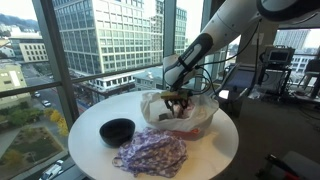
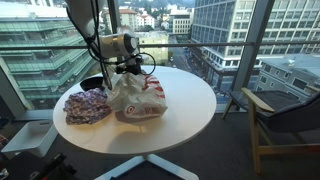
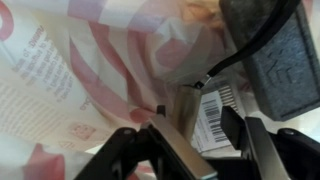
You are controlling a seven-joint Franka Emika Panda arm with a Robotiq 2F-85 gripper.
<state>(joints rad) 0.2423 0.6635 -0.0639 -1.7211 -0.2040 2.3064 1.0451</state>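
The white, red-printed plastic bag (image 1: pixel 192 113) (image 2: pixel 142 98) sat near the middle of the round white table (image 1: pixel 222 150) (image 2: pixel 192 122), its mouth gaping upward. The gripper (image 1: pixel 178 100) (image 2: pixel 128 72) (image 3: pixel 210 142) hung inside that mouth, jaws spread, with a barcoded label (image 3: pixel 212 118) between them; whether they touched it was unclear. A patterned cloth (image 1: pixel 150 153) (image 2: pixel 87 105) lay just beside the bag, and a black bowl (image 1: pixel 117 130) stood nearby.

In an exterior view we see on the table (image 1: pixel 225 140) the bag (image 1: pixel 190 118) at the back, the bowl (image 1: pixel 117 131) beside it, and the cloth (image 1: pixel 150 153) in front. The gripper (image 1: pixel 178 97) hangs at the bag's mouth, and a labelled box (image 3: pixel 212 118) lies inside.
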